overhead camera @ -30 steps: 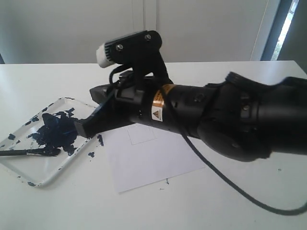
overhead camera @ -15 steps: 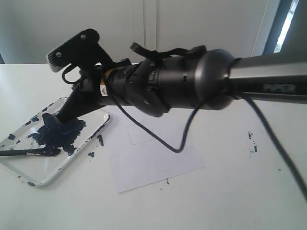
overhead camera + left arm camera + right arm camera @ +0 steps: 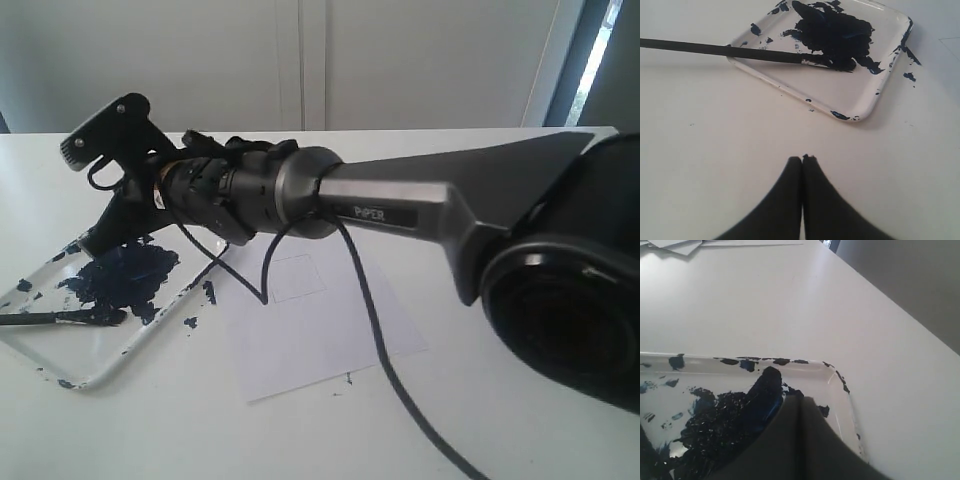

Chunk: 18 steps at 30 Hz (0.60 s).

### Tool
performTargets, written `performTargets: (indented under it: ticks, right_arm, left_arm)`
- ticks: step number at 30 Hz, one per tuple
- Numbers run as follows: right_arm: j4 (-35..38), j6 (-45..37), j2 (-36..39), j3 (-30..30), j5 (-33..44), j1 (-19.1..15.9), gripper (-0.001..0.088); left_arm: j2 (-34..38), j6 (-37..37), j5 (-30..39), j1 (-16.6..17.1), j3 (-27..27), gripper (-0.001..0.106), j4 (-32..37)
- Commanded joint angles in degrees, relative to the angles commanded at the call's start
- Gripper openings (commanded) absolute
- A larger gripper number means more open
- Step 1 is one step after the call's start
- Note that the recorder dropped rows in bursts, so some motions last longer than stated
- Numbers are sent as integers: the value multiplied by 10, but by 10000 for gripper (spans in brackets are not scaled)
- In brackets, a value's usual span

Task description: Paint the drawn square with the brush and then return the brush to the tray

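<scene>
Brush (image 3: 50,319) lying in blue-smeared tray (image 3: 95,352), white table (image 3: 150,430), pale wall (image 3: 200,60) behind

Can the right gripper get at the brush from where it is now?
Probably yes. The right gripper hangs over the tray, and nothing stands between it and the brush, which lies across the rim. Its jaws are shut, so it must open first.

It looked like a robotics lab or test room, not a home. A plain white table (image 3: 150,440) filled the view, with bare white wall panels (image 3: 420,60) at twelve o'clock and a narrow window strip (image 3: 603,45) at two o'clock. A black robot arm (image 3: 400,200) marked PiPER reached toward a paint-blotched tray (image 3: 70,350) at nine o'clock.
</scene>
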Motion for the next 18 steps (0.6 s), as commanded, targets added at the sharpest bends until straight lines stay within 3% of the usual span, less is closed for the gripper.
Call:
performTargets:
  ticks: [4,7,13,18]
  right_arm:
    - [0,-33,46,-57,23,38,0]
    - [4,-32,77,-85,-15,46,0]
    - [8,-8,87,-86,-100,54,0]
    - [2,-28,90,-87,-98,73,1]
  left_arm:
    - [0,0,0,0,0,49,0]
    - [0,0,0,0,0,49,0]
    - [0,0,0,0,0,49,0]
    - [0,0,0,0,0,49,0]
